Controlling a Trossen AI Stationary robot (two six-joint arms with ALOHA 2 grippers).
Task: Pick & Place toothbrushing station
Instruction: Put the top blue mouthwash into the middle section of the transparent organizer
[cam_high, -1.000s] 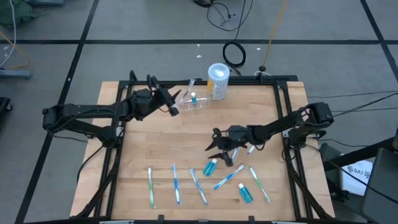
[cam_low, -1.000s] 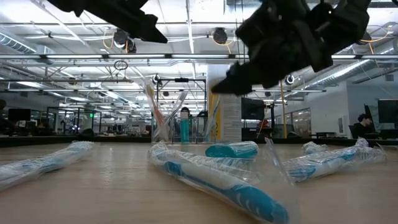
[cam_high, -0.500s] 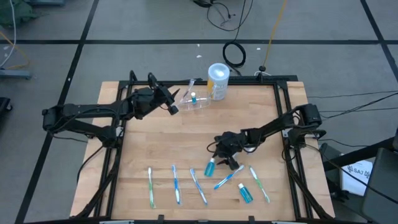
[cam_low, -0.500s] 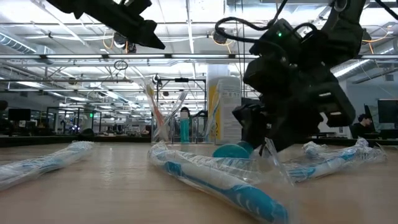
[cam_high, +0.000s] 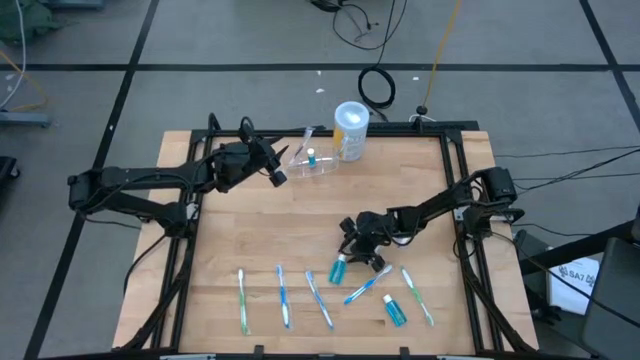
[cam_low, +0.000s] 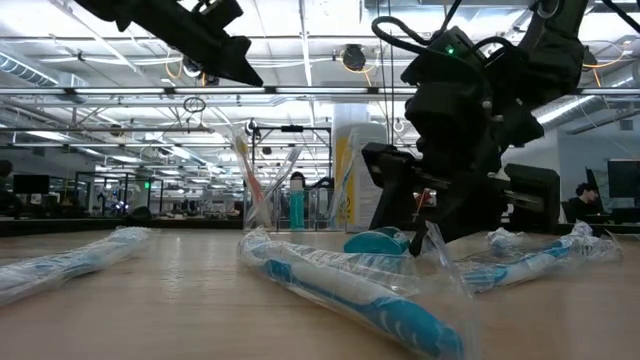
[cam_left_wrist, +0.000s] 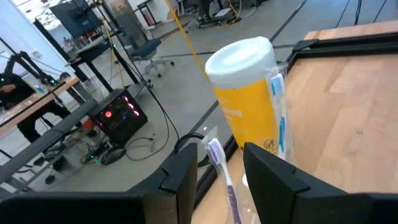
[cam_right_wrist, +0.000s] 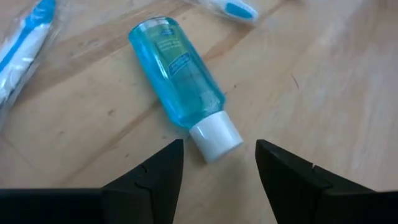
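The toothbrushing station, a clear cup (cam_high: 316, 166) (cam_low: 288, 200), stands on its base at the table's far side with toothbrushes and a small blue bottle in it. My left gripper (cam_high: 278, 172) (cam_left_wrist: 221, 155) hovers open above and just left of it, touching nothing. My right gripper (cam_high: 352, 243) (cam_right_wrist: 219, 146) is open and low over the table. Its fingers stand on either side of the white cap (cam_right_wrist: 214, 140) of a blue bottle (cam_high: 338, 268) (cam_right_wrist: 177, 74) that lies on its side, and they are clear of it.
A taller yellow container (cam_high: 350, 130) (cam_left_wrist: 249, 99) with a white lid stands right of the cup. Several wrapped toothbrushes (cam_high: 283, 297) (cam_low: 350, 290) and a second blue bottle (cam_high: 394, 310) lie along the near edge. A black frame (cam_high: 455, 128) rims the table.
My right gripper has come down toward the lying blue bottle and rolled at the wrist, so its fingers now stand low beside the bottle's cap. The bottle has shifted and turned slightly; the cup and the toothbrushes have not moved.
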